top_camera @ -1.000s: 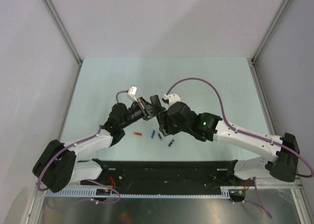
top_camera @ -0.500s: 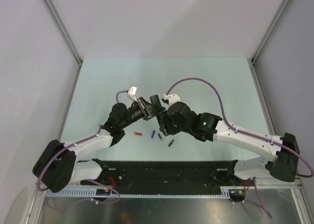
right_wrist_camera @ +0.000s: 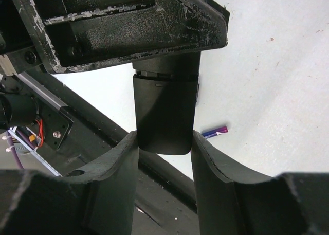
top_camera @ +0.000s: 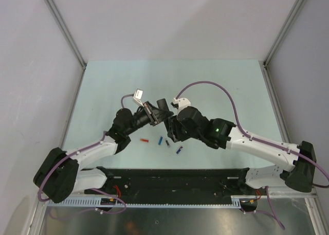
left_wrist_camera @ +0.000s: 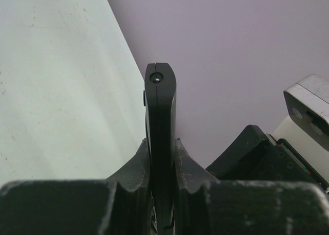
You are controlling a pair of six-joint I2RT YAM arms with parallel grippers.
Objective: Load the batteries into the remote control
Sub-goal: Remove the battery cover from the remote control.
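Observation:
The remote control [top_camera: 163,110] is a slim black bar held above the table between both arms. My left gripper [top_camera: 153,113] is shut on it; in the left wrist view the remote [left_wrist_camera: 160,111] stands edge-on between my left gripper's [left_wrist_camera: 160,142] jaws. My right gripper [top_camera: 169,123] is shut on its other end; in the right wrist view the remote's rounded end [right_wrist_camera: 164,116] sits between my right gripper's [right_wrist_camera: 164,136] jaws, touching both. Small blue batteries [top_camera: 160,141] [top_camera: 179,150] lie on the table below, one in the right wrist view [right_wrist_camera: 215,131].
A darker small cylinder [top_camera: 168,144] lies between the two blue ones, and a small red piece [top_camera: 145,140] lies to their left. The black base rail [top_camera: 175,178] runs along the near table edge. Grey walls enclose the pale green table [top_camera: 226,86].
The right arm's elbow has shifted slightly right. Both grippers stay on the remote at the same spot; the batteries have not moved.

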